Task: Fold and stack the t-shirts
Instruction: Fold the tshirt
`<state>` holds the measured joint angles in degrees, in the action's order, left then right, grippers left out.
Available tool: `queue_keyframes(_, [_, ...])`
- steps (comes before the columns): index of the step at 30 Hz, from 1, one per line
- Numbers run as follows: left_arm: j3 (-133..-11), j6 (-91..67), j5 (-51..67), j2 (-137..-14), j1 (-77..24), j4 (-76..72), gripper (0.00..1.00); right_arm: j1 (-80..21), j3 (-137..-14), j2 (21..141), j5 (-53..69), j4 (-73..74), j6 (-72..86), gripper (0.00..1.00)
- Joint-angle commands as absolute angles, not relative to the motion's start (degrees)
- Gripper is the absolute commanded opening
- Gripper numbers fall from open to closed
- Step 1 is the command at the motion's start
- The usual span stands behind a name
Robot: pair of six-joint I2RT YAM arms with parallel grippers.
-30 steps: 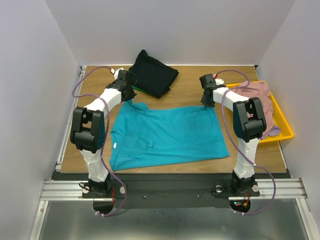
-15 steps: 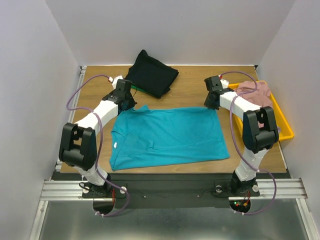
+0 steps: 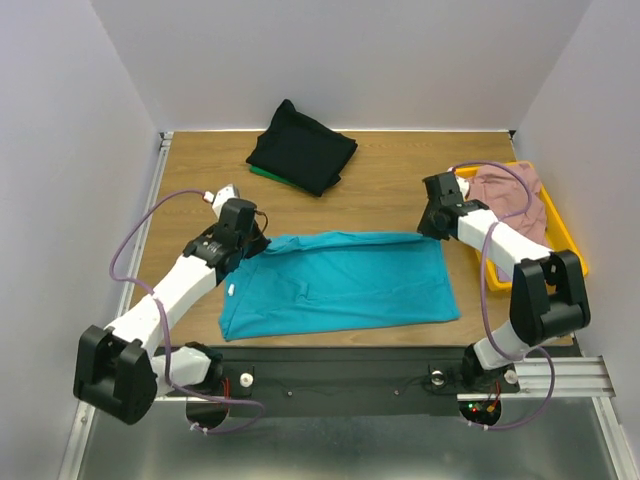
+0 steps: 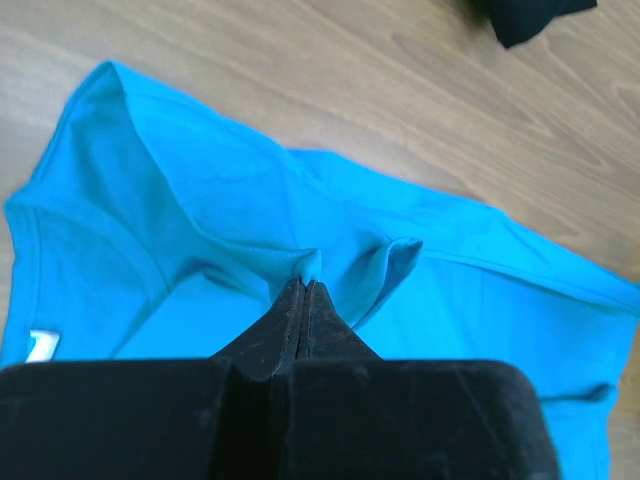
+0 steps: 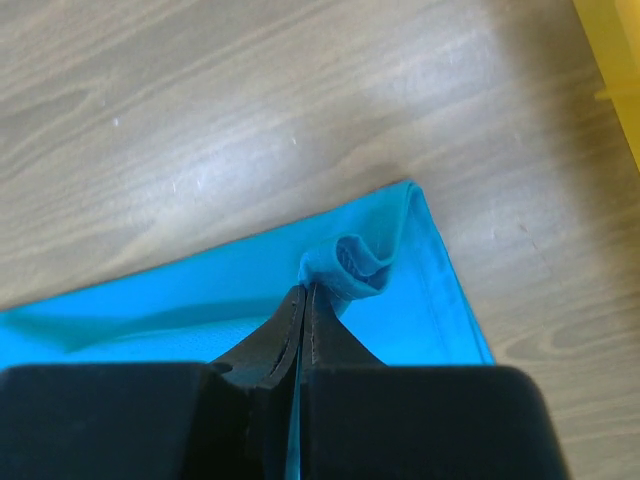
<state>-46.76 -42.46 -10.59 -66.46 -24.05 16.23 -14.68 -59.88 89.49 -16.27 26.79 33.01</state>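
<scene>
Teal t-shirt (image 3: 340,285) lies mid-worktop (image 3: 390,185), far edge raised at both corners. Left fingers (image 3: 257,243) are at the neck end, right fingers (image 3: 432,228) at the hem end. Black t-shirt (image 3: 303,150) sits at the back.
Left wrist: fingers pressed together on a teal pleat.
Right wrist: same, pinching the curled hem corner.
Looks like the first lengthwise fold. Next: release both corners well short of the near edge.
</scene>
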Motion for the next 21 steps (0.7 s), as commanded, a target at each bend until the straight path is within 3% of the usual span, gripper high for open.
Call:
queue_keyframes(1, [-42.9,-46.7,-10.9,-61.1,-25.9,20.7,0.00,-14.9,-57.1,84.2,-13.5,25.1,31.5,0.00])
queue_keyframes(9, [-38.1,-49.7,-9.6,-50.4,-27.1,24.8,0.00,-14.9,-53.4,80.8,-11.1,25.1,30.8,0.01])
queue_keyframes(21, [-33.0,-52.6,-6.5,-45.2,-27.5,27.9,0.00,-14.9,-49.0,75.3,-8.3,25.3,30.8,0.00])
